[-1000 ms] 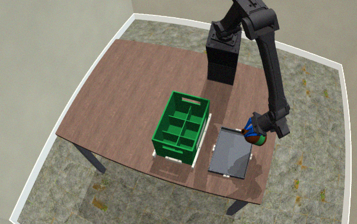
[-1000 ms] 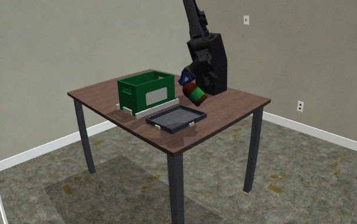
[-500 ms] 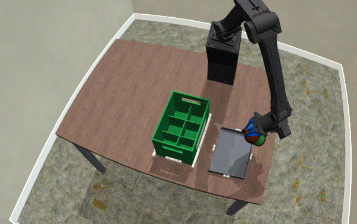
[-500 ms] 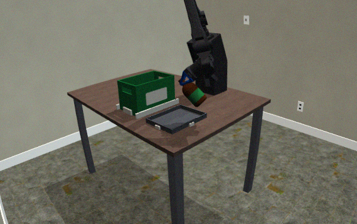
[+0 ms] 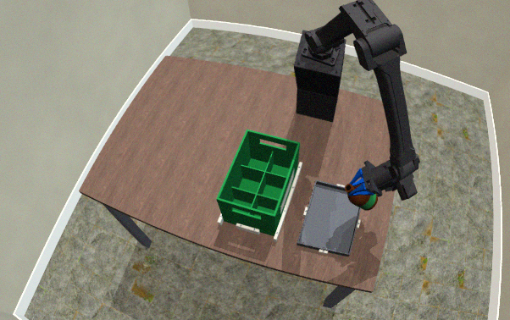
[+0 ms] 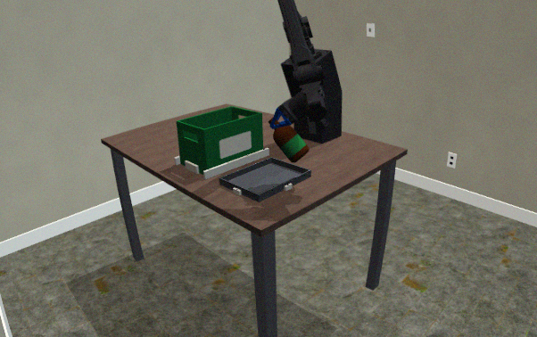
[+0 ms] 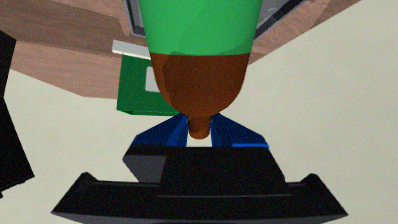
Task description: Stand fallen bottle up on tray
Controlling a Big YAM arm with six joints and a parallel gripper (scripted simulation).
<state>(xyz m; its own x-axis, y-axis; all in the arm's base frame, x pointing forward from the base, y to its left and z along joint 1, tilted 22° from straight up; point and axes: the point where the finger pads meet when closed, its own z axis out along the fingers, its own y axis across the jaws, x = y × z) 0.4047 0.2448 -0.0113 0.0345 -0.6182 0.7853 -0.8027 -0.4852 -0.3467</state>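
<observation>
My gripper (image 5: pixel 357 184) (image 6: pixel 279 120) (image 7: pixel 199 112), with blue fingers, is shut on the neck of a brown bottle (image 5: pixel 362 199) (image 6: pixel 291 142) (image 7: pixel 200 82) with a green label. The bottle hangs tilted in the air, neck up and base down, above the far right corner of the dark grey tray (image 5: pixel 330 220) (image 6: pixel 236 181). The tray is empty and lies on the table (image 5: pixel 182 127) (image 6: pixel 348 156) to the right of the green crate (image 5: pixel 258 184) (image 6: pixel 205 134) (image 7: pixel 132 97).
The green crate has several empty compartments and stands between white guide strips (image 5: pixel 288 203) (image 6: pixel 236 162). The arm's black base block (image 5: pixel 318 85) (image 6: pixel 326 102) stands at the table's back. The table's right edge runs close beside the tray.
</observation>
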